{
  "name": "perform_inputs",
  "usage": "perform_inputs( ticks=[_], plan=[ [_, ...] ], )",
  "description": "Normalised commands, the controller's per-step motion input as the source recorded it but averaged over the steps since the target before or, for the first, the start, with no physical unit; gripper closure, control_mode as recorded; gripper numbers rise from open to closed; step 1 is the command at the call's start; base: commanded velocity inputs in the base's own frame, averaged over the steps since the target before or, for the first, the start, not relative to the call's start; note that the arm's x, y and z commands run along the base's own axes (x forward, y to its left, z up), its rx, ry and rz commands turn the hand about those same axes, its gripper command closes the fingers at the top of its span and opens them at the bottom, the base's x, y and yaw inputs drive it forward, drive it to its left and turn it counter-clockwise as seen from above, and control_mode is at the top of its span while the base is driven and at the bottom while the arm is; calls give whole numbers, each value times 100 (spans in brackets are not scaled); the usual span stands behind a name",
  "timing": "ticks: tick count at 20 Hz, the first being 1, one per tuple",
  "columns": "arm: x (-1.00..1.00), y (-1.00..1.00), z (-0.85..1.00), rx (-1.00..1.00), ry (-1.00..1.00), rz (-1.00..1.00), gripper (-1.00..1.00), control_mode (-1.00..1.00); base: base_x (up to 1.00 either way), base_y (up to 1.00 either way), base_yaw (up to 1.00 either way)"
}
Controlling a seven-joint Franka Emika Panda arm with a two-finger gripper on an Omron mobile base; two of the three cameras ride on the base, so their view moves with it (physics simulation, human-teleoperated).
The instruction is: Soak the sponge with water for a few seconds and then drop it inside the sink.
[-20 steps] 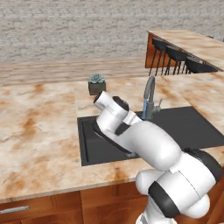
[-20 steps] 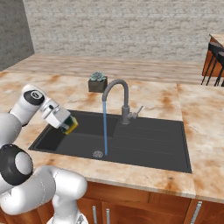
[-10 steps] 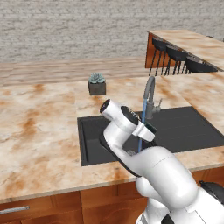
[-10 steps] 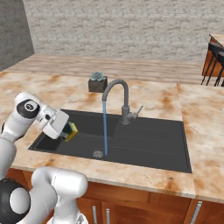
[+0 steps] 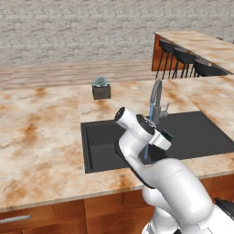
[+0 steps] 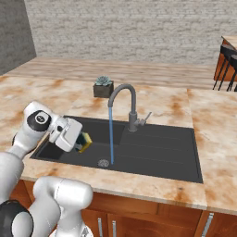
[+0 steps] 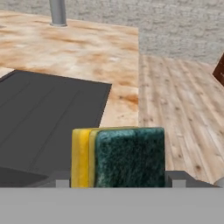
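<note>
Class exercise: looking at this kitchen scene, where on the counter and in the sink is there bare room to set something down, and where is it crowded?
Free: the marble counter left of the sink, and the basin floor right of the water.
Crowded: the sink's left end, where the gripper holds the sponge, and behind it by the faucet and succulent pot.

a: how much room over the sink (image 6: 152, 152)?

b: the basin is bare apart from the drain (image 6: 103, 163), so a wide open floor lies to the right of the water (image 6: 111, 134).

a: anything in the way up high?

b: the faucet (image 6: 129, 104) arches over the back edge, its lever sticking out to the side. the end effector (image 6: 79, 141), closed on the sponge (image 6: 84, 142), hangs left of the stream with a gap between.

a: and the worktop (image 5: 41, 132)?

b: open all round; the succulent pot (image 5: 101, 88) stands well behind the basin.
</note>
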Motion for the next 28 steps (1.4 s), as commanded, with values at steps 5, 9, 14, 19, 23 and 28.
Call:
perform_inputs(
  ticks=[5, 9, 14, 19, 23, 28],
  plan=[
    [18, -10, -2, -4, 0, -5, 100, -100, 0, 0, 0],
    [31, -4, -6, -5, 0, -7, 100, -100, 0, 0, 0],
    [29, 0, -8, -3, 0, -7, 100, -100, 0, 0, 0],
    [26, -3, -15, -2, 4, -5, 100, -100, 0, 0, 0],
    [25, -12, -19, -2, 14, -2, 100, -100, 0, 0, 0],
    [27, -14, -20, 0, 12, -1, 100, -100, 0, 0, 0]
  ],
)
